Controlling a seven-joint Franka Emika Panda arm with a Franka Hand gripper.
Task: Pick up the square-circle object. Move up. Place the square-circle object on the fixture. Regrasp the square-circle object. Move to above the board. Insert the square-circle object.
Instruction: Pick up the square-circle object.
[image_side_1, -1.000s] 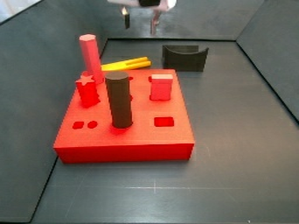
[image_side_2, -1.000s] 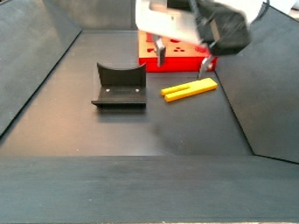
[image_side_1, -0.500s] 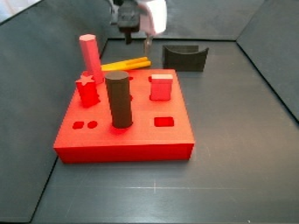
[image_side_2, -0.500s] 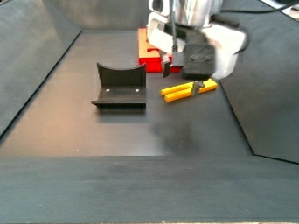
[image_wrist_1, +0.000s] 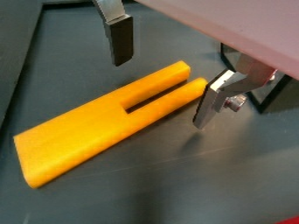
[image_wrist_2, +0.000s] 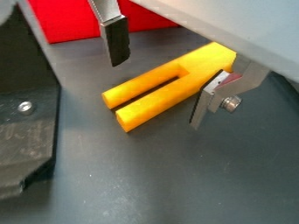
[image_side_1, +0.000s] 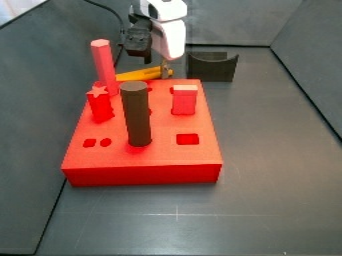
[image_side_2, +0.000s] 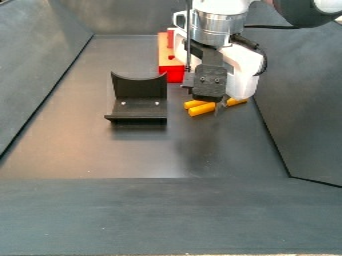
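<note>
The hand (image_wrist_1: 163, 74) has been lowered around the square-circle object (image_wrist_1: 107, 123), fingers (image_wrist_2: 114, 39) spread to either side; the piece is laid flat on the tabletop (image_side_2: 201, 160) between board (image_side_1: 147, 150) and fixture (image_side_2: 135, 98).

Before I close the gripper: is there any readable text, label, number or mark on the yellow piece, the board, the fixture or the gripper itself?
None: no readable text in any view.
Square-circle object: plain yellow, lying on the floor, no marking.
Board: plain red, no labels.
Fixture: plain dark, no print.
Gripper: open, down astride the square-circle object; silver fingers with dark pads, no lettering.
</note>
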